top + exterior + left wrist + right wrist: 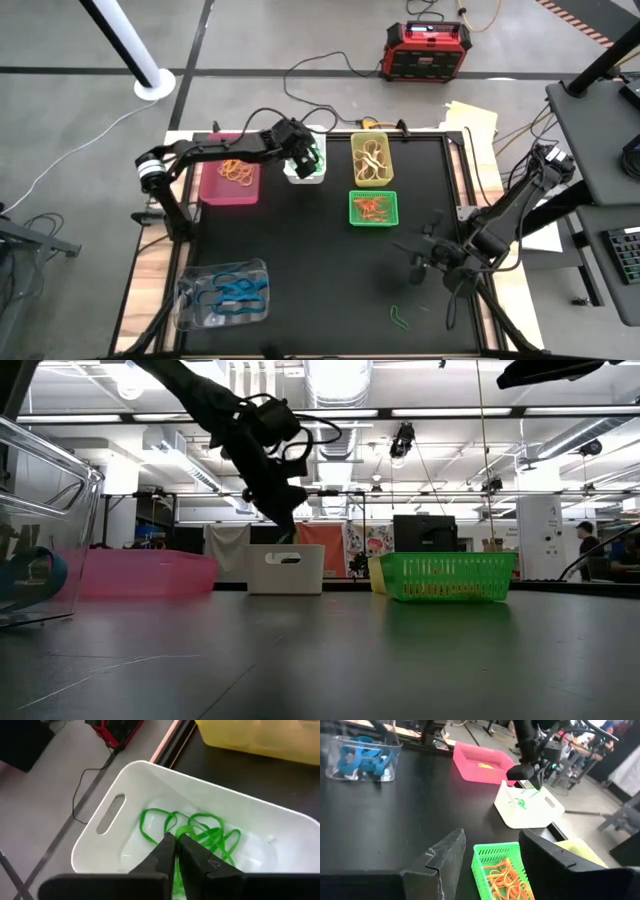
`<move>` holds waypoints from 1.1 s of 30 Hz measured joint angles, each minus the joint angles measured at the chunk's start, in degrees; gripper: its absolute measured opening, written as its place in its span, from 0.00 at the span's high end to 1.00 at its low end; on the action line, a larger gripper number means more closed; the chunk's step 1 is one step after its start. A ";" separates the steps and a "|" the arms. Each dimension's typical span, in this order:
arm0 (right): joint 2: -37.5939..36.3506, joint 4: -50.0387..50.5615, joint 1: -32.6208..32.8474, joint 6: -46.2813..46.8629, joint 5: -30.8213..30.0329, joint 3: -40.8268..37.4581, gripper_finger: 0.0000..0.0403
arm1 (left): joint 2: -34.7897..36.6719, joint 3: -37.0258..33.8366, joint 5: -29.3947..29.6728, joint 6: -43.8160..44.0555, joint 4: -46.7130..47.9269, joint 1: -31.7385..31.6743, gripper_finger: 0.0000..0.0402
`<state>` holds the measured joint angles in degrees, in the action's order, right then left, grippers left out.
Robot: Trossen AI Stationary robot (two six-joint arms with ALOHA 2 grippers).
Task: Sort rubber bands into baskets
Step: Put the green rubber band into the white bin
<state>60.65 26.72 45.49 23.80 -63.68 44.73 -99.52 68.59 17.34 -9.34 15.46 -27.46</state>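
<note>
My left gripper (303,152) hangs over the white basket (305,172) at the table's far side, shut on a green rubber band (175,872). More green bands (210,837) lie on the basket's floor. The pink basket (230,182) holds orange bands. The yellow-green basket (372,160) holds yellow bands. The green mesh basket (372,209) holds orange bands. The clear basket (224,294) holds blue bands. One green band (400,318) lies on the table near the front. My right gripper (432,258) is open and empty at the table's right. My left gripper pinches a green rubber band (175,872) between its two fingers (162,855), which point down from above into the white basket. The strand shows in the narrow gap between the fingers. Whether its lower end rests on the bands below, I cannot tell.
A red-black box (424,50) and cables lie on the floor beyond the table's far edge. Papers (472,118) lie at the far right corner. The black mat (320,270) between the baskets is bare.
</note>
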 joint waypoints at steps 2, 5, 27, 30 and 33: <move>-0.11 0.09 -0.64 1.13 0.02 0.00 0.55 | -0.68 0.24 0.02 0.02 0.04 -0.05 0.97; -0.16 0.15 -1.56 1.74 0.09 0.00 0.55 | -1.74 1.20 0.08 0.02 0.44 -0.11 0.91; 5.74 -1.53 -2.99 15.21 29.01 0.00 0.55 | -0.93 6.28 0.73 -0.85 10.68 6.47 0.64; 9.70 -1.45 -3.00 21.09 36.83 1.18 0.55 | 0.66 6.04 1.05 -1.86 9.84 10.39 0.66; 14.69 1.18 -2.98 27.72 45.02 4.18 0.55 | 2.04 5.89 1.14 -3.26 9.88 14.53 0.67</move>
<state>75.34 27.90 42.51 51.52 -18.65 48.91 -97.48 74.48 18.48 -12.60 25.34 -12.93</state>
